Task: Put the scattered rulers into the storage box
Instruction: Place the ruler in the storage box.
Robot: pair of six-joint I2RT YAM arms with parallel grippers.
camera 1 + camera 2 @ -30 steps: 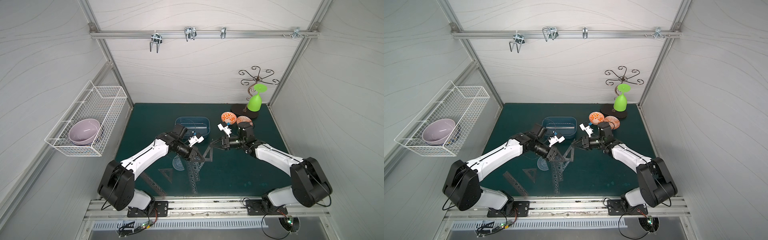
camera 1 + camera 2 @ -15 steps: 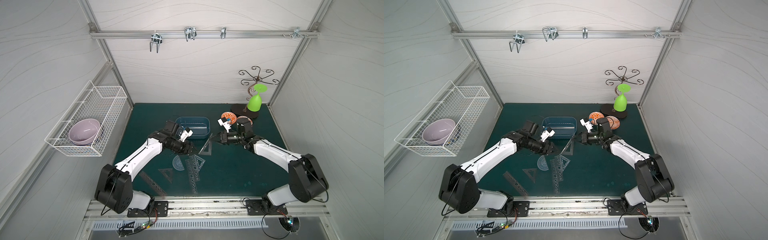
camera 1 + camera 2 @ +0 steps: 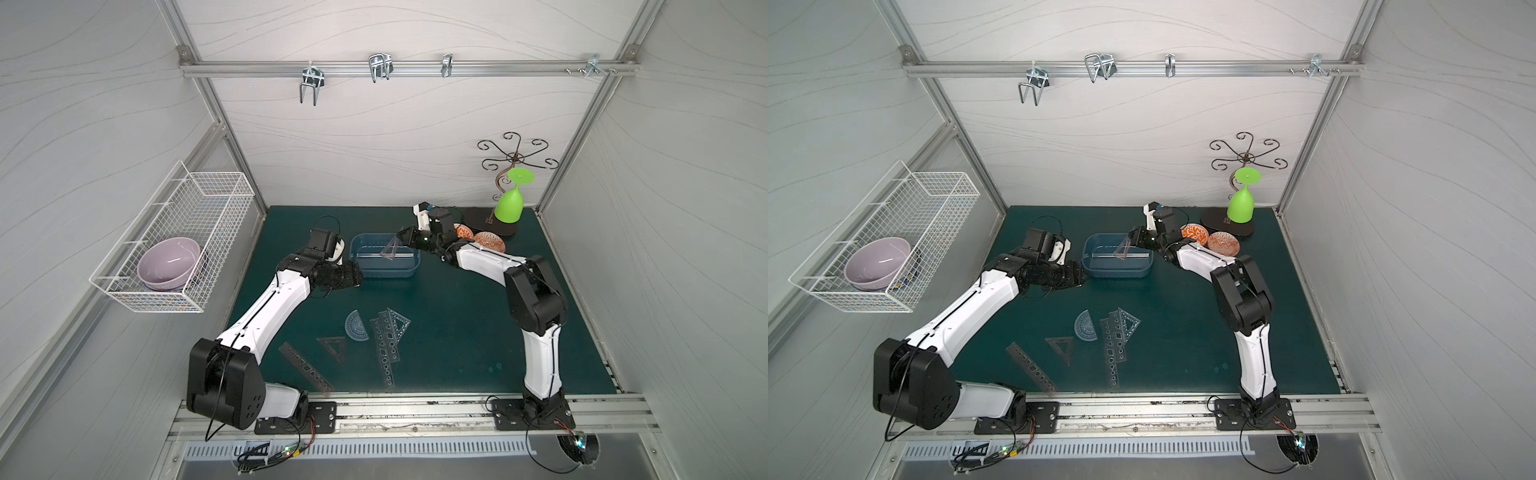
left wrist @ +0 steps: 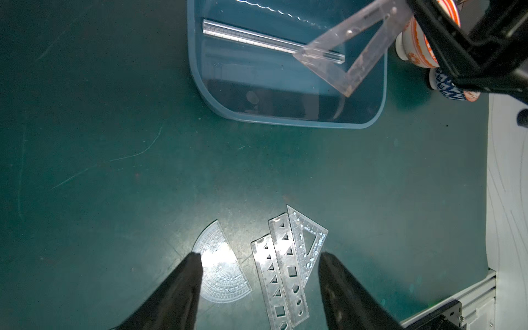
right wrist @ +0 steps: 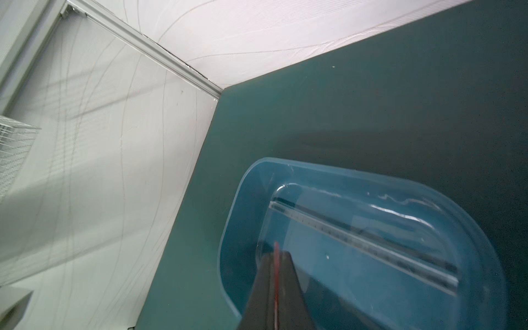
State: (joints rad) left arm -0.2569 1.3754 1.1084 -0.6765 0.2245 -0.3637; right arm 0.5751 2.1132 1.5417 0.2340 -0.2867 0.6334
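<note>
You are clamping a clear triangular set square (image 4: 351,54) in the right gripper (image 3: 402,241) above the shallow blue-grey plastic storage box (image 3: 386,272); one clear straight ruler (image 4: 257,38) is lying inside; left gripper (image 4: 260,257) is gaping empty beside the box; six smoky plastic rulers (image 3: 356,332) are waiting in front of it.

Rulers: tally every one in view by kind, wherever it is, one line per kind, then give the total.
Straight ruler: 1, in the storage box
Set squares: 3, one in the right gripper
Protractor: 1
Stencil rulers: 3
Total: 8
</note>
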